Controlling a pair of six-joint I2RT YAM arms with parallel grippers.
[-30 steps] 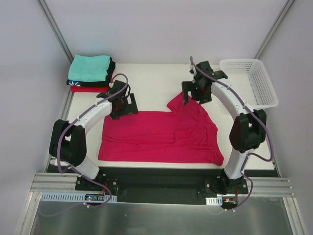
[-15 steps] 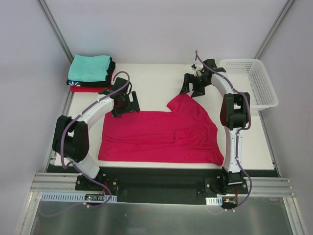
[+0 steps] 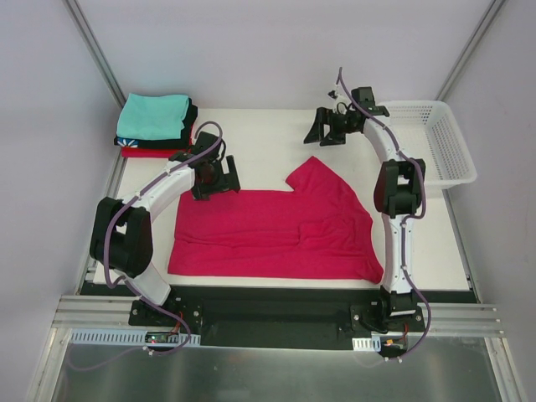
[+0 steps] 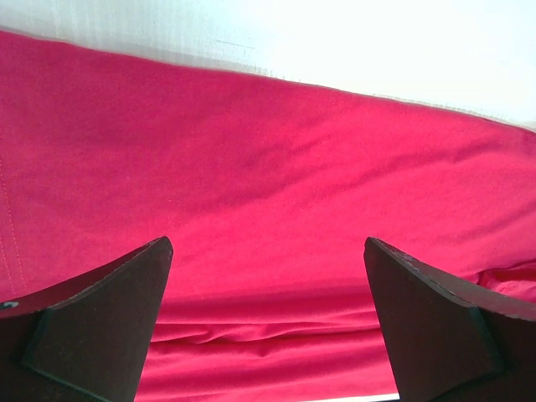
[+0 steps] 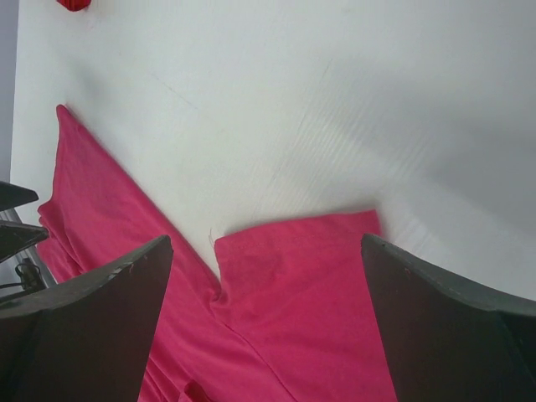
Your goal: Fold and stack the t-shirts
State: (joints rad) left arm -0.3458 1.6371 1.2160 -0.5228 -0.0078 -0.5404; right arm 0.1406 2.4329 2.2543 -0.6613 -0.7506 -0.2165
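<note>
The crimson-pink t-shirt [image 3: 276,230] lies spread on the white table, folded lengthwise, with one sleeve [image 3: 311,172] sticking out at its far edge. My left gripper [image 3: 214,181] is open and empty just over the shirt's far left edge; the cloth fills the left wrist view [image 4: 268,193]. My right gripper [image 3: 322,132] is open and empty, raised over bare table beyond the sleeve [image 5: 310,268]. A stack of folded t-shirts [image 3: 155,124] sits at the far left corner, teal on top, black and red beneath.
A white mesh basket [image 3: 427,138] stands at the far right of the table. The table top [image 3: 251,134] shows bare between the stack and the right gripper. Frame posts rise at both back corners.
My right gripper has let go of the sleeve and moved away toward the back of the table. The sleeve now lies flat. My left gripper has barely moved.
</note>
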